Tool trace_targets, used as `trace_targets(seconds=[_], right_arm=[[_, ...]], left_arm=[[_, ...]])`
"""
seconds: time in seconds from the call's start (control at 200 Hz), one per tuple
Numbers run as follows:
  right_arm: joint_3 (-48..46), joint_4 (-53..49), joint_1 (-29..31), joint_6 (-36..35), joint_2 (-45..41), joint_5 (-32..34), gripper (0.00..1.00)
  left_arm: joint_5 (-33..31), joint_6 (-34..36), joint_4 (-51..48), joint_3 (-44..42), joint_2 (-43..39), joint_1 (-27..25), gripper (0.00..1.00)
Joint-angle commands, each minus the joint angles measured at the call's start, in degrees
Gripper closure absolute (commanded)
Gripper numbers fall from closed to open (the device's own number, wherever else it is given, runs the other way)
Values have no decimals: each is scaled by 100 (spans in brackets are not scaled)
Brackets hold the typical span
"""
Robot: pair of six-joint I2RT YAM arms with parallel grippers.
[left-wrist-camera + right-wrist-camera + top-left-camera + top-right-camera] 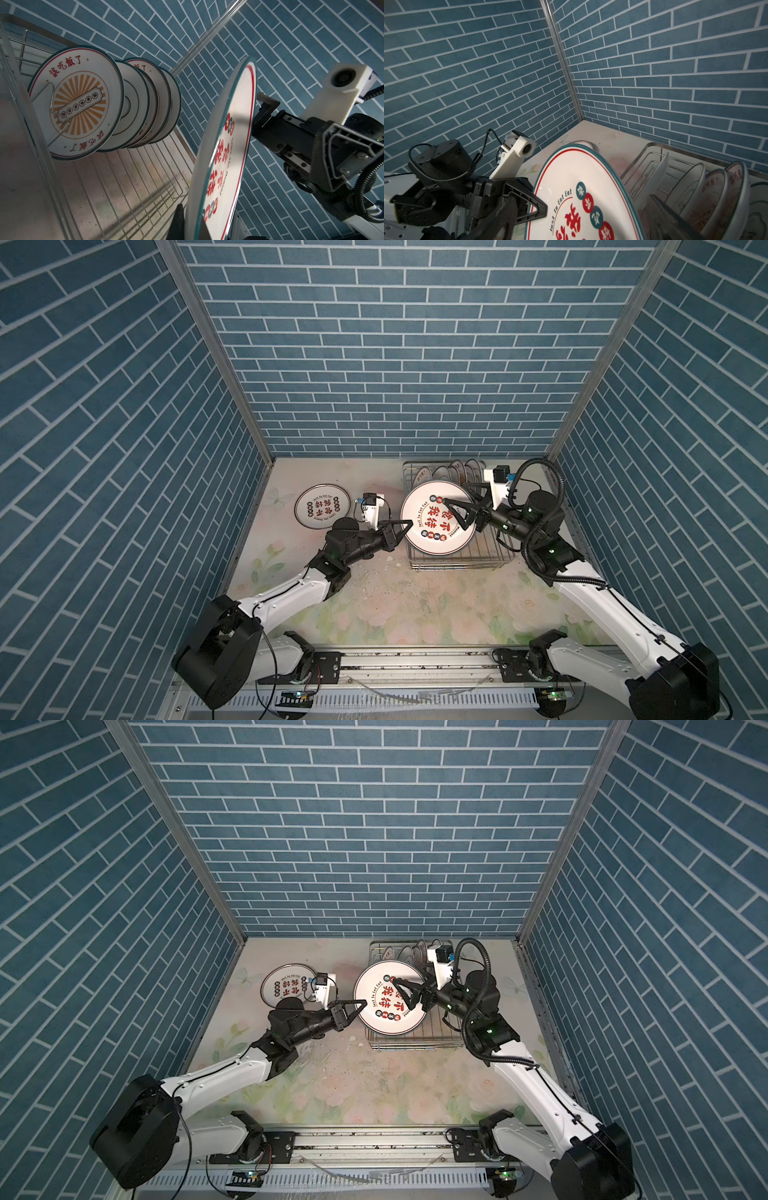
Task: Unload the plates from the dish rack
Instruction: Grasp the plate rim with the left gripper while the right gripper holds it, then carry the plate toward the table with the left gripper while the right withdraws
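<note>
Held: round white dark-rimmed plate (424, 527), red-black chars, over silver wire dish rack (461, 566).
L gripper (406, 527) clamps its rim; R gripper (452, 515) fingers spread apart.

Left pincer (363, 1005) grips rim of raised plate (374, 990) over dish rack (415, 1043). Right pincer (402, 994) spread wide. Second plate (279, 986) flat near tabletop's (353, 1085) left edge.

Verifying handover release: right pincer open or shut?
Open: the right pincer has jaws spread wide over the plate; the left pincer clamps its rim.
</note>
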Motion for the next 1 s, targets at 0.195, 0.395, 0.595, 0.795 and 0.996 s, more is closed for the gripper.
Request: trace_targets(seconds=[0.195,0.395,0.595,0.795,0.996], right_arm=[[-205,490,6,160,-209,-208,1],[-383,727,6,125,-370,-37,1],[-314,738,68,3,-281,-940,1],[-179,242,708,-824,-220,-355,1],[219,-494,1468,-1554,187,500,1]], left_arm=[[-157,4,117,180,-158,-31,100],[-583,404,-858,373,-658,24,100],[-1262,568,-1871,444,-1352,400,100],[-1436,308,-2118,239,-1699,1088,100],[-1534,-177,-1771,-163,-1835,1810,100]])
